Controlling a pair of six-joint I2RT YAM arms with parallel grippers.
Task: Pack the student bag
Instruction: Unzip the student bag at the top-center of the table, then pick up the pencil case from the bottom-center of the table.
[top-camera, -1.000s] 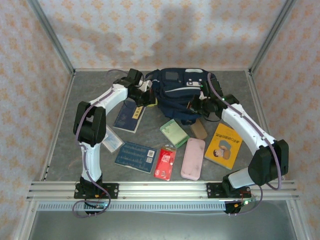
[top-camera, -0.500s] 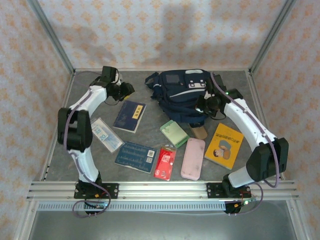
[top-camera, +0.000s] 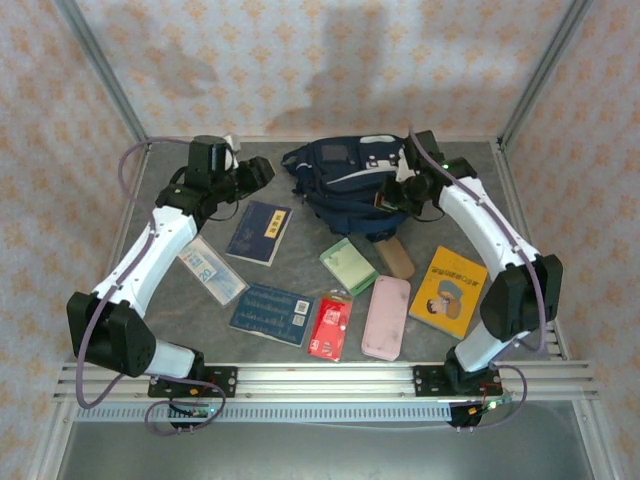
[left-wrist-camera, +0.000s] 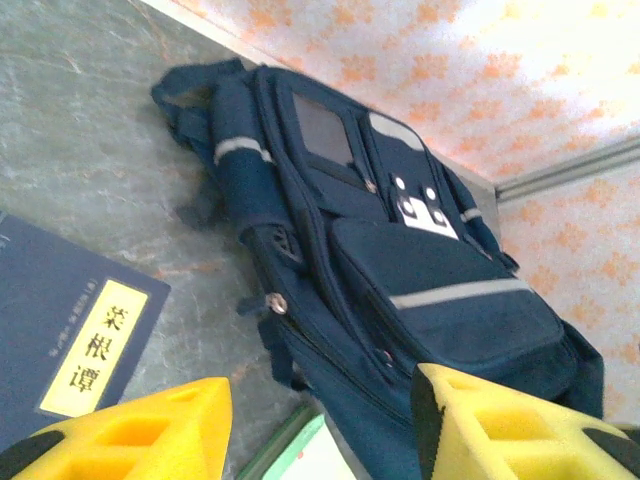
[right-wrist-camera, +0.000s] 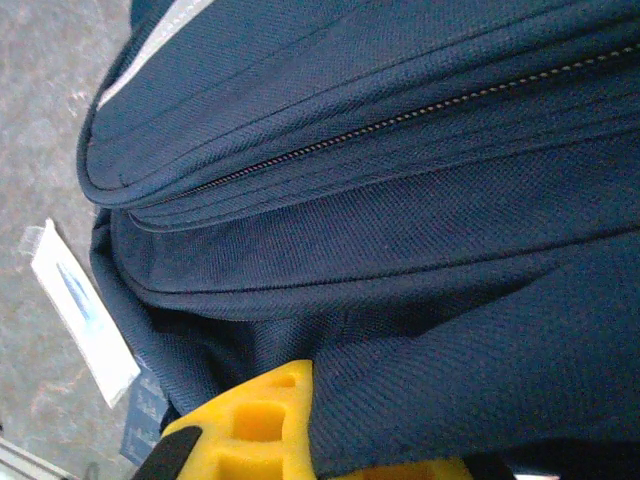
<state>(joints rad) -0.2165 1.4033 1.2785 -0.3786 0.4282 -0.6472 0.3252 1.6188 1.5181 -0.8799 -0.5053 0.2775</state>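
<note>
Now, your bag lies at the far middle of the worktop, close to the back wall, grey patch facing up. Your right end effector sits at the bag's right side, fingers pressed together on a fold of navy fabric. Your left end effector hangs just left of the bag, spread, gripping nothing. Nearer you lie a navy book, a green pad, a pink case and a yellow book.

student bag rear centre of table; booklet left-front of it.
</note>
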